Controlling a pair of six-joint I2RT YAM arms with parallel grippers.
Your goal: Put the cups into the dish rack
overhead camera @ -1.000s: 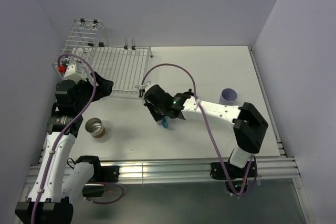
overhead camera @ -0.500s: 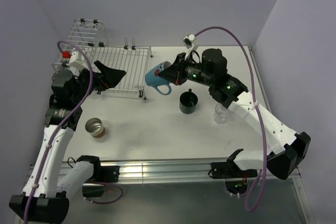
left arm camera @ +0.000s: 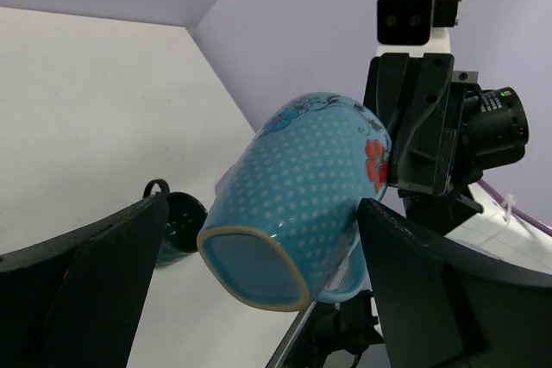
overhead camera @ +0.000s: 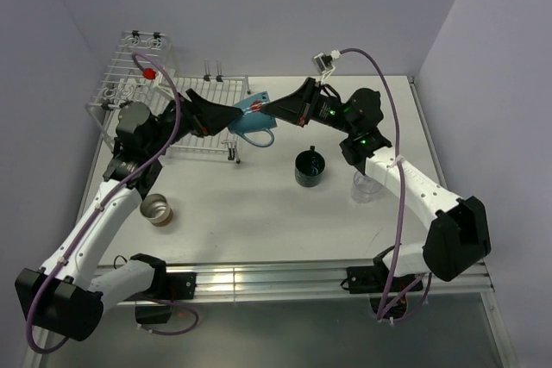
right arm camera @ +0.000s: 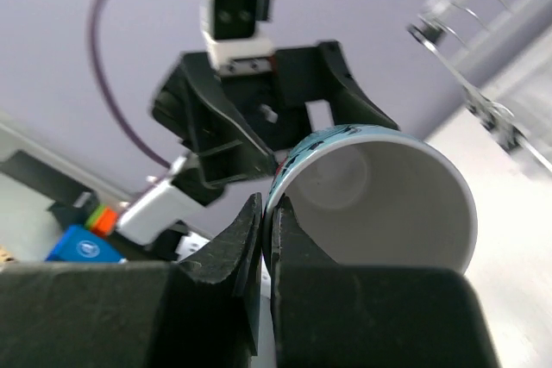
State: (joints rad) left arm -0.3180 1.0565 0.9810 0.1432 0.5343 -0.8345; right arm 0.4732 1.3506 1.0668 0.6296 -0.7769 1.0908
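A light-blue dotted mug hangs tilted in the air by the dish rack's right end. My right gripper is shut on its rim, one finger inside the white bowl and one outside. My left gripper is open, and its fingers stand either side of the mug's base. On the table stand the dark teal mug, also seen behind the mug, the clear tumbler and the tan-brown cup. The white wire dish rack stands at the back left.
The rack's taller basket part is at its far left, next to the left wall. Two upright prongs stand at the rack's back edge. The right arm stretches across the table above the clear tumbler.
My left gripper has swung right from over the rack to the mug and stands a little wider. The right gripper has carried the mug up.
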